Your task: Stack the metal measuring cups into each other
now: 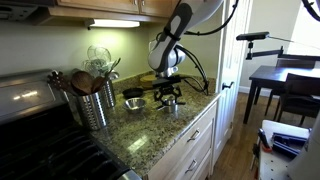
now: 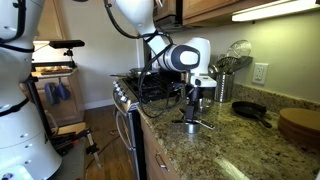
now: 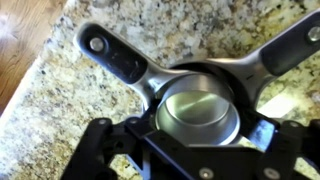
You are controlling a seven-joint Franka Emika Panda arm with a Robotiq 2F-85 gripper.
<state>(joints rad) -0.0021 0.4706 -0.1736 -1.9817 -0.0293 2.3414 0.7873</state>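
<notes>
In the wrist view, a small shiny steel measuring cup (image 3: 198, 113) sits between my gripper's (image 3: 198, 135) dark fingers, which are opening to let it go. Its own handle is hidden. It is directly over a larger metal measuring cup (image 3: 240, 85). Two handles spread from under it, one to the upper left (image 3: 118, 58) and one to the upper right (image 3: 288, 48). In both exterior views the gripper (image 1: 170, 90) (image 2: 193, 100) points straight down at the cups (image 1: 168, 100) (image 2: 192, 125) on the granite counter (image 1: 150, 130).
A ribbed metal canister of wooden utensils (image 1: 97, 105) (image 2: 222, 85) stands by the stove (image 1: 40, 140). A dark round pan (image 2: 250, 110) and a small bowl (image 1: 133, 103) lie near the cups. A wooden board (image 2: 298, 122) is at the counter's end. The counter edge (image 3: 40, 70) is close.
</notes>
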